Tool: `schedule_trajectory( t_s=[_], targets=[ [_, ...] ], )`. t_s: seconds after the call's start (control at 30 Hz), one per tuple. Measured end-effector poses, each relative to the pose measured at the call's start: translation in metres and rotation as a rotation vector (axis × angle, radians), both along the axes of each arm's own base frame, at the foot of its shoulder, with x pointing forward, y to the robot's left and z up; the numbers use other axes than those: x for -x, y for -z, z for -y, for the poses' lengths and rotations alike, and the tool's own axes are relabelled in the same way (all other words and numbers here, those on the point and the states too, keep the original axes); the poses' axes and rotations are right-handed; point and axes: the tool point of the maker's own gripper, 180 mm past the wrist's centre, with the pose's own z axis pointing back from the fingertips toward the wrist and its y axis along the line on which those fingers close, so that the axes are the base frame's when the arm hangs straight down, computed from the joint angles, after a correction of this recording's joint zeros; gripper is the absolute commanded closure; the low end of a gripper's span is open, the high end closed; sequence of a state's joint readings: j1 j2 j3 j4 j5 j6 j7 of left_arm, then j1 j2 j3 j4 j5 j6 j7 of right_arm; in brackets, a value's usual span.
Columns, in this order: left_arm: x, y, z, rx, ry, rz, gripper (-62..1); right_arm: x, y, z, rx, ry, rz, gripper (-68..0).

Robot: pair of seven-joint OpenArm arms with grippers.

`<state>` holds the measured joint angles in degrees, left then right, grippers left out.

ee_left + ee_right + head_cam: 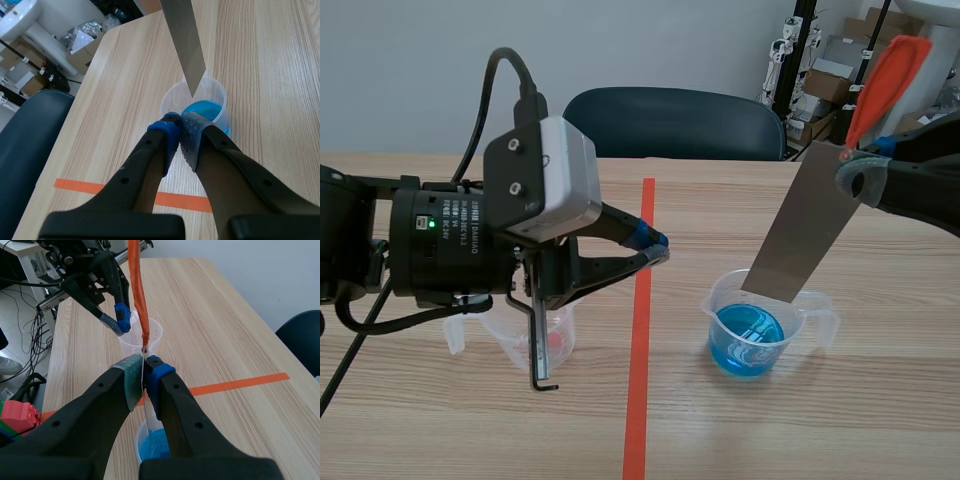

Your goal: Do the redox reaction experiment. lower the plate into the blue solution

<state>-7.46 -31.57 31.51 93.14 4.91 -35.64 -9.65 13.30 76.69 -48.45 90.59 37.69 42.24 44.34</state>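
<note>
Seen from between the arms, a pale, fine-grained wooden tabletop (740,420) crossed by an orange-red tape line runs toward a dark blue padded chair (670,120), a plain grey wall and stacked cardboard boxes (830,85). The right end effector (855,172) is clamped on the top of a flat, dull grey metal plate (800,230) tipped with a bright orange strip (885,80). The plate slants down to the mouth of a clear plastic beaker (760,325) holding blue solution (748,340). Whether its lower edge has reached the liquid cannot be told. The left end effector (655,248) hangs closed and empty above the tape line, its arm partly hiding a second clear plastic beaker (545,340). From the left wrist, its dotted pads (170,127) press together ahead of the tape, and the plate's top is cut off. From the right wrist, the plate shows only edge-on, pinched between the pads, with the blue-filled beaker largely hidden beneath the fingers.
</note>
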Motion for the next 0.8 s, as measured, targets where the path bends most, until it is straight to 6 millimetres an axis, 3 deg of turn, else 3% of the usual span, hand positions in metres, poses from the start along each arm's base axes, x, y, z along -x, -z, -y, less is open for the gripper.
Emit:
schedule_trajectory(
  t_s=[0.57, 0.8],
  targets=[
    [0.008, 0.008, -0.002, -0.003, 0.002, -0.030, -3.6, 0.000, 0.000, 0.000, 0.000, 0.000, 0.000, -0.4],
    [0.012, 0.011, -0.030, 0.025, -0.037, -0.055, -3.6, 0.000, 0.000, 0.000, 0.000, 0.000, 0.000, -0.4]
  ],
)
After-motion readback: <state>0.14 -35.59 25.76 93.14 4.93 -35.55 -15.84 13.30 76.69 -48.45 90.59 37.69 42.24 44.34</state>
